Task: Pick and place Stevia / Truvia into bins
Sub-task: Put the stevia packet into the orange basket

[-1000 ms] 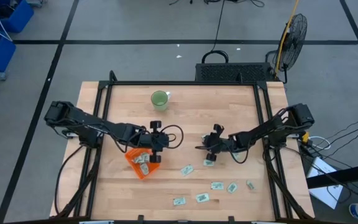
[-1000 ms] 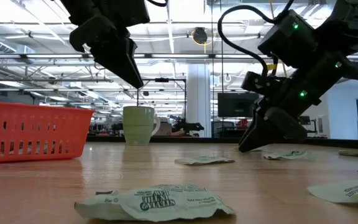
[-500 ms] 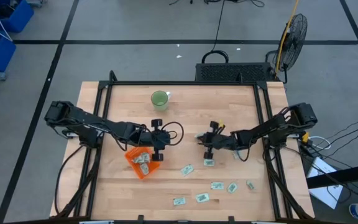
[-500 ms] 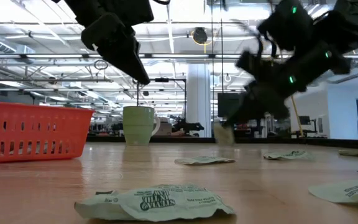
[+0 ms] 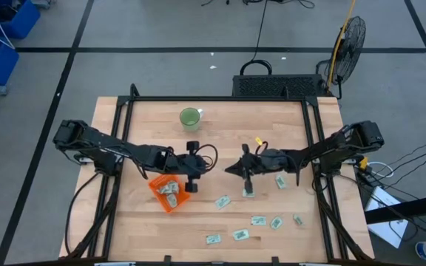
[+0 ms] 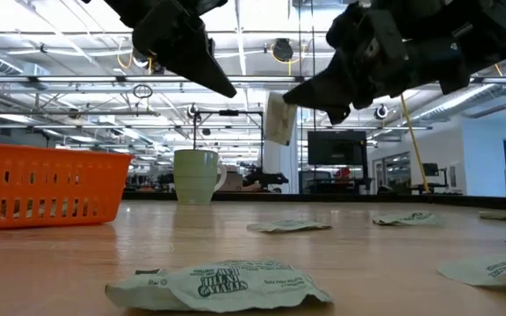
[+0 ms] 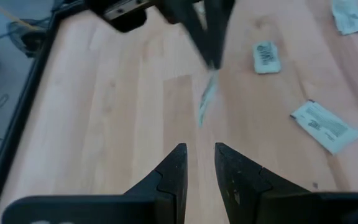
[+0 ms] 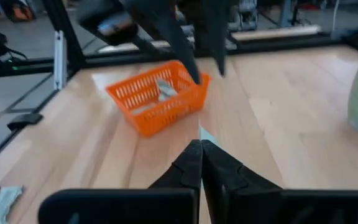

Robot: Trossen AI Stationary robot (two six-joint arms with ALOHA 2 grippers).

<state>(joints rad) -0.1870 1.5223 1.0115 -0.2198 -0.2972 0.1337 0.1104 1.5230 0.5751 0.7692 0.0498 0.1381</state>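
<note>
Above the middle of the wooden butcher-block table (image 5: 272, 118), the right gripper (image 5: 231, 169) hangs clear of the surface with its two dark fingers pinched together on a small pale green and white paper sachet (image 6: 278, 118). From table height the sachet dangles upright in the air, well above the boards, and in the right wrist view only a thin pale sliver of it (image 8: 205, 134) shows past the closed fingertips.

Facing it from the other side is the left gripper (image 5: 195, 173), raised off the table just beside the small shallow orange plastic tray (image 5: 156, 189). Its jaws stand a narrow gap apart and hold nothing; the left wrist view looks between the two fingers (image 7: 174, 171) at bare wood and at the held sachet hanging beyond them. The two grippers are near each other but apart.

The tray sits left of the table's centre, turned at an angle to the table edges, with a few sachets (image 5: 169, 189) already lying in it. More loose sachets (image 5: 258, 220) are scattered flat on the wood toward the near edge and right side of the table, one of them (image 6: 221, 287) lying close in front of the low camera. A round light-green cup (image 5: 189, 117) stands upright near the far edge, well apart from both arms.
</note>
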